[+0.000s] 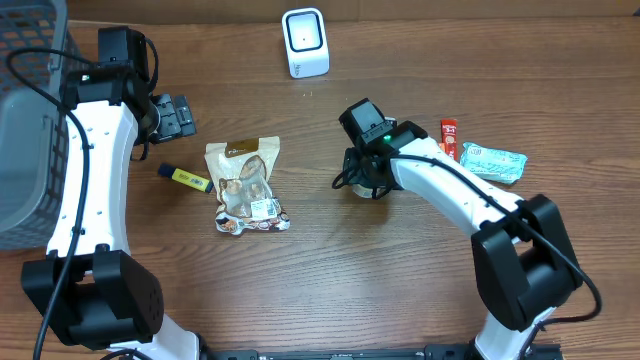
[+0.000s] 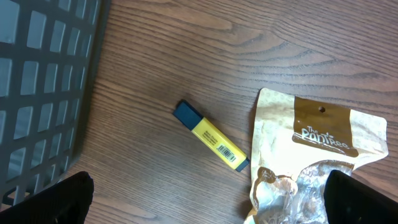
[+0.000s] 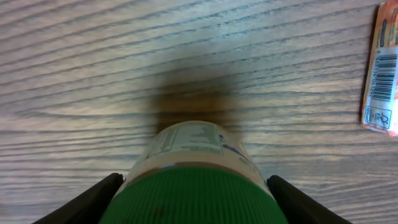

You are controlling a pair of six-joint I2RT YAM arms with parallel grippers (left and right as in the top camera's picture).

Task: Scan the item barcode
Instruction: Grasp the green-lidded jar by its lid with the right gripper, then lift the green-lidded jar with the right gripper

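Wood table holds everything; left of the scanner our left gripper hangs wide open. Below-right of it, our right gripper straddles the green-capped jar, clamped or not we cannot tell; we should squeeze firmly, then turn it toward the scanner.

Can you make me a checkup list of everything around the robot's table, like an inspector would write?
Surface: brown wooden table, no spills seen.
Job's things: white scanner at the far edge; green-lidded jar between the right jaws.
Clutter: snack bag, yellow highlighter, orange packet, pale green packet.
Grippers: left gripper open and empty, above the highlighter and bag; right gripper has its jaws on either side of the jar's lid, but I cannot tell if it is squeezing.
Cables: black cables run along both arms.
Surroundings: grey basket at the left edge.
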